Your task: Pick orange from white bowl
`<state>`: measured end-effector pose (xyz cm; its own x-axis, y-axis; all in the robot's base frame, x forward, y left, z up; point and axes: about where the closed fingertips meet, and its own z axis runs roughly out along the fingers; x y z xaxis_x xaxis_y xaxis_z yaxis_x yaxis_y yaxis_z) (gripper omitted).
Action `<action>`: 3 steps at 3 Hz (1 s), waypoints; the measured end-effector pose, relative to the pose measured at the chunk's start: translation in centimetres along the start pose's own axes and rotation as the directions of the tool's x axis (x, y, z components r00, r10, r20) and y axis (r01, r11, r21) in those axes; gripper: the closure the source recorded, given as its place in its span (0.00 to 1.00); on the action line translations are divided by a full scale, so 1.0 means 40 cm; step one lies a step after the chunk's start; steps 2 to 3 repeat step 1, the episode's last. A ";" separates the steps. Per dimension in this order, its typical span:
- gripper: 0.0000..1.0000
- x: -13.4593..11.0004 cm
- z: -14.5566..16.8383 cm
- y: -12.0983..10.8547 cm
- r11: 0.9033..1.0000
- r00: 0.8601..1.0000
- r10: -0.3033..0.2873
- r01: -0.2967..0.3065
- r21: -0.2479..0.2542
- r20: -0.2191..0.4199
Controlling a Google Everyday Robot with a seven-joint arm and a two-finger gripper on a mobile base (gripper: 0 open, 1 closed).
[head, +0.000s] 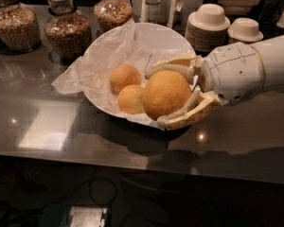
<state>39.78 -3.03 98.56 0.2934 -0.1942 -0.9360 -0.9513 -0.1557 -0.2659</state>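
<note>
Orange (166,94) was clamped in your gripper (155,98), one of the fingers (173,69) across its top and the other under its lower right side. Your gripper came in from the right, its white arm body level above the counter (47,126). The held orange sat at the near right edge of the white bowl (156,30), overlapping the rim; couldn't tell if it touched the crumpled paper (85,74) lining. Two other oranges (124,77) lay touching each other in the bowl, just left of the held one. Three grain jars (67,30) stood behind the bowl on the left, and stacked paper bowls (208,25) at back right.
</note>
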 end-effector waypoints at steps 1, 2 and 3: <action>1.00 0.000 0.000 0.000 1.000 1.000 0.000 0.000 0.000 0.000; 1.00 0.000 0.000 0.000 1.000 1.000 0.000 0.000 0.000 0.000; 1.00 0.000 0.000 0.000 1.000 1.000 0.000 0.000 0.000 0.000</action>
